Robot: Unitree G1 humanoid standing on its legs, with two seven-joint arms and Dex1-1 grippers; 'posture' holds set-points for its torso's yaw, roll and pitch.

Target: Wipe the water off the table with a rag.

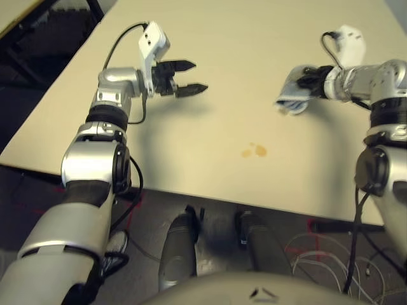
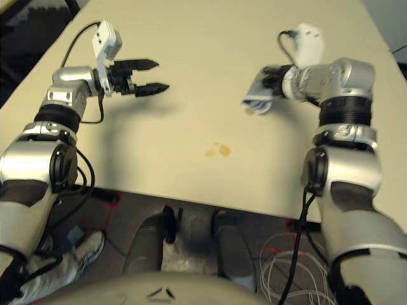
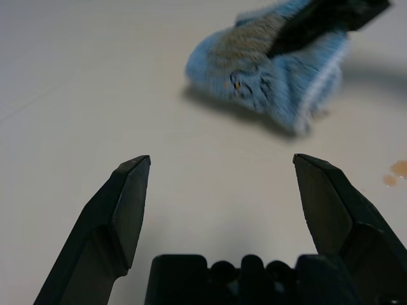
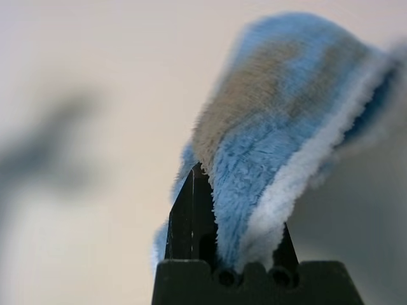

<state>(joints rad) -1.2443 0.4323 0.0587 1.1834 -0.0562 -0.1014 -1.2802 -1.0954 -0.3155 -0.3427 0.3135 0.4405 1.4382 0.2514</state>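
Observation:
The rag [image 1: 294, 94], light blue terry with white edging and a brownish stain, hangs over the table [image 1: 254, 38] on the right, pinched in my shut right gripper [image 1: 310, 81]. In the right wrist view the rag [image 4: 280, 140] drapes over the closed black fingers [image 4: 187, 222]. The water [image 1: 254, 151] is a small cluster of yellowish-brown spots near the table's front edge, below and to the left of the rag. My left gripper [image 1: 194, 77] hovers open over the left half of the table, empty. In the left wrist view the rag [image 3: 273, 70] lies beyond the spread fingers [image 3: 130, 203], and a spot of the water [image 3: 398, 170] shows beside them.
The table's front edge [image 1: 210, 194] runs close to my body, with dark floor and white cables [image 1: 318, 257] below on the right. A black cable [image 1: 121, 41] loops from my left wrist. The table's left edge [image 1: 57, 95] slants toward the floor.

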